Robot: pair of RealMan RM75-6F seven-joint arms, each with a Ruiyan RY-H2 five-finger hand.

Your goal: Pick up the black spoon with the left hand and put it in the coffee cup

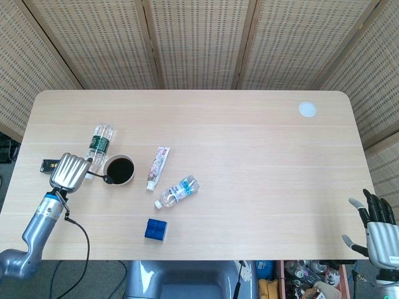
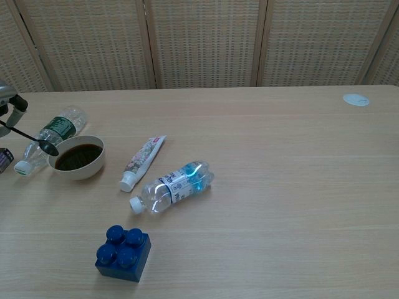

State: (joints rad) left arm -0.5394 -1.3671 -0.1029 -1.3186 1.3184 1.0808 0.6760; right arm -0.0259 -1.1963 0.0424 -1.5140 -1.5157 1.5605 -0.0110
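My left hand holds the black spoon by its handle, raised above the table just left of the coffee cup. The spoon's bowl hangs beside the cup's left rim, tilted down toward it. The cup is white, round and filled with dark coffee. In the chest view only the fingers of that hand show at the left edge. My right hand hangs off the table at the lower right with its fingers spread and nothing in it.
A green-labelled bottle lies just behind the cup. A toothpaste tube and a clear water bottle lie to its right. A blue block sits near the front edge, a small black box at the left, a white disc far right.
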